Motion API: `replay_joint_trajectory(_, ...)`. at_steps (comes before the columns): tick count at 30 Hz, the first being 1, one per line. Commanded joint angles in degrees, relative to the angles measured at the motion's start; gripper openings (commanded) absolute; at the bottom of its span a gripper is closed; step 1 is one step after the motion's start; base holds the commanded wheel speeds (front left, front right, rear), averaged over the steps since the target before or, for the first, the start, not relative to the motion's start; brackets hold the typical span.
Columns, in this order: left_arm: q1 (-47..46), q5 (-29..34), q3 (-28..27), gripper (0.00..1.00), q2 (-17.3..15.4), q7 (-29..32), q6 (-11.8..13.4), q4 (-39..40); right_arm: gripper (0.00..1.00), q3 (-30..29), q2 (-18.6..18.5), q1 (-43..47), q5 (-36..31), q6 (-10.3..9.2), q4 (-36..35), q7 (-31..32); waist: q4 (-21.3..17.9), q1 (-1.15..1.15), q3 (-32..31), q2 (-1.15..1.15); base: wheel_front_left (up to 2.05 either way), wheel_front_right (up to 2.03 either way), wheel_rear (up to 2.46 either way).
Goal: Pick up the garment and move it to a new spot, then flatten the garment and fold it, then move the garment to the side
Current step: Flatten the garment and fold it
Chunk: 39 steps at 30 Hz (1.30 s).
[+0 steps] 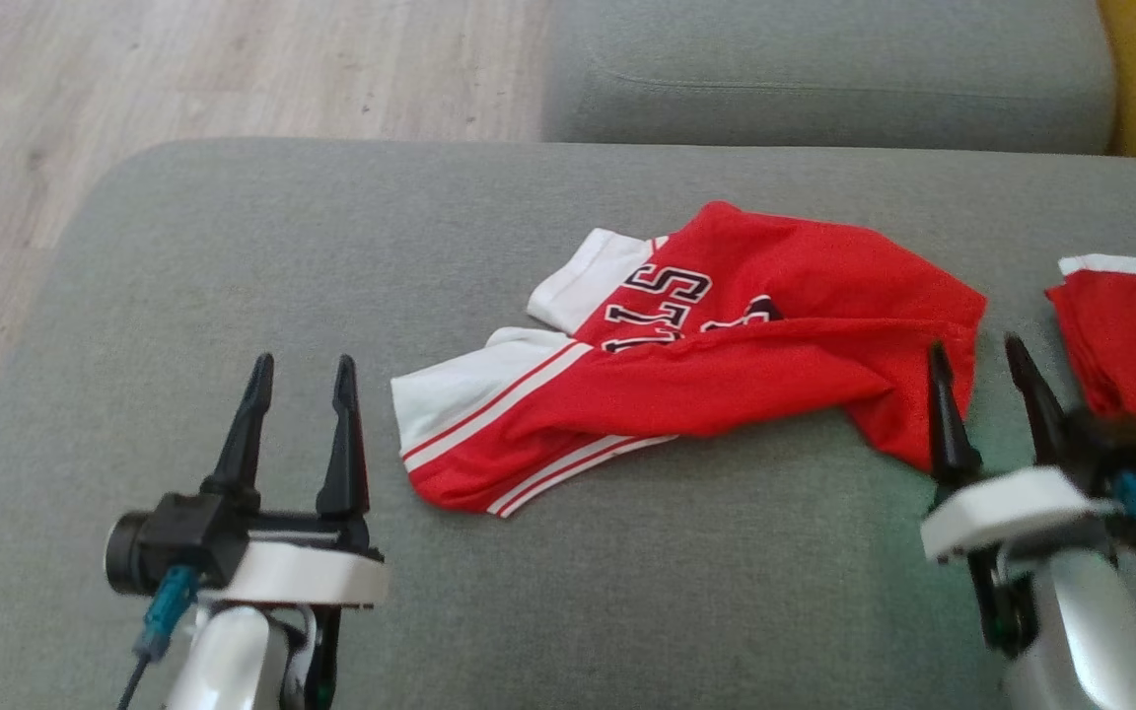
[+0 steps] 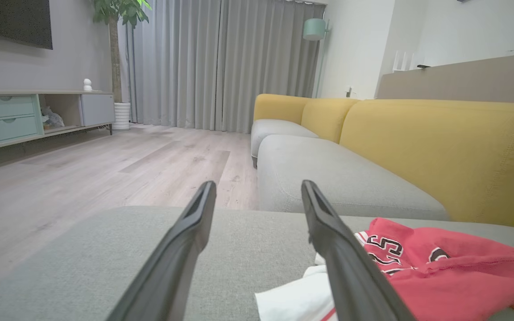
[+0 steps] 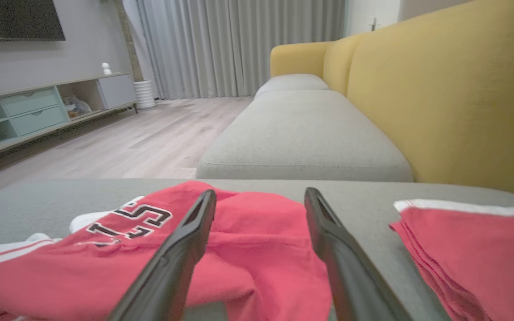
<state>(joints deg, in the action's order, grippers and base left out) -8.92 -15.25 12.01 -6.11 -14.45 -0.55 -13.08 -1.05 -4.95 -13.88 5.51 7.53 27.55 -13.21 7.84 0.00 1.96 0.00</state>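
shirt (image 1: 696,365): lying crumpled on cushion (image 1: 233,296), long axis running left-right
left gripper (image 1: 303,363): I'm holding jaws spread, empty, just left of shirt's white end
right gripper (image 1: 976,345): jaws spread, empty, hovering at shirt's red end, nearer

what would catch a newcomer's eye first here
A crumpled red and white jersey lies mid-cushion on the grey sofa, bright against it. A second red garment sits folded to its right, with the yellow backrest beyond it. The left gripper and right gripper stand open beside the jersey.
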Motion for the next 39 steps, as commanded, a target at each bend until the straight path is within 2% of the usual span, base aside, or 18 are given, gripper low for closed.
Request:
replay_joint_trajectory(1, -1.04, -0.33, -2.06, 1.0, -0.24, -0.55, -0.04, 1.86, 1.0, 0.71, 0.88, -0.65, -0.43, -0.04, -2.67, -0.9, -0.73, 0.0, 0.03, 0.0, 0.0, 0.0, 0.0)
replay_joint_trajectory(4, 0.05, -0.39, -1.93, 1.0, 0.26, -0.55, -0.24, 1.42, 1.0, -2.98, 1.84, 4.11, 0.17, -0.04, -5.95, -1.01, -2.0, 0.0, 0.34, 0.0, 0.0, 0.0, 0.0)
replay_joint_trajectory(7, 0.67, -0.26, -1.85, 1.0, 0.63, -0.55, -0.33, 1.19, 1.0, -2.95, 2.02, 6.03, 1.57, -0.04, -7.37, -1.03, -2.66, 0.0, 0.67, 0.0, 0.0, 0.0, 0.0)
replay_joint_trajectory(11, 0.5, 0.19, -1.55, 1.0, 0.86, -0.55, -0.67, 1.05, 1.0, -2.45, 2.05, 5.7, 2.69, -0.04, -7.88, -0.39, -2.84, 0.0, 1.3, 0.0, 0.0, 0.0, 0.0)
replay_joint_trajectory(14, -0.33, 0.59, -1.22, 1.0, 1.02, -0.55, -0.93, 1.22, 1.0, -3.82, 2.06, 3.19, 0.52, -0.04, -7.21, 1.78, -2.34, 0.0, 2.45, 0.0, 0.0, 0.0, 0.0)
replay_joint_trajectory(18, -1.79, 1.11, -0.33, 1.0, 1.26, -0.55, -1.53, 0.93, 1.0, -7.01, 2.06, -1.92, -2.92, -0.04, -4.16, 6.3, -0.61, 0.0, 4.47, 0.0, 0.0, 0.0, 0.0)
replay_joint_trajectory(24, -3.16, 1.29, 0.19, 1.0, 1.78, -0.55, -1.61, 0.4, 1.0, -14.32, 2.06, -10.42, -8.65, -0.04, 4.11, 13.77, 2.95, 0.0, 7.49, 0.0, 0.0, 0.0, 0.0)
replay_joint_trajectory(35, -4.28, 1.68, 0.43, 1.0, 2.22, -0.55, -1.89, 0.27, 1.0, -20.2, 1.83, -16.2, -13.44, -0.04, 12.26, 14.8, 5.71, 0.0, 9.75, 0.0, 0.0, 0.0, 0.0)
replay_joint_trajectory(36, -4.33, 1.7, 0.41, 1.0, 2.25, -0.55, -1.91, 0.27, 0.78, -20.41, 1.83, -16.55, -13.55, -0.04, 12.98, 14.83, 5.76, 0.0, 9.88, 0.0, 0.0, 0.0, 0.0)
replay_joint_trajectory(37, -4.38, 1.73, 0.39, 1.0, 2.29, -0.55, -1.93, 0.28, 0.0, -20.4, 1.84, -16.89, -13.6, -0.04, 13.58, 14.63, 5.8, 0.0, 9.97, 0.0, 0.0, 0.0, 0.0)
replay_joint_trajectory(39, -4.52, 1.78, 0.31, 1.0, 2.36, -0.55, -1.87, 0.16, 0.0, -20.26, 1.85, -17.41, -13.63, -0.04, 14.65, 14.01, 5.69, 0.0, 9.99, 0.0, 0.0, 0.0, 0.0)
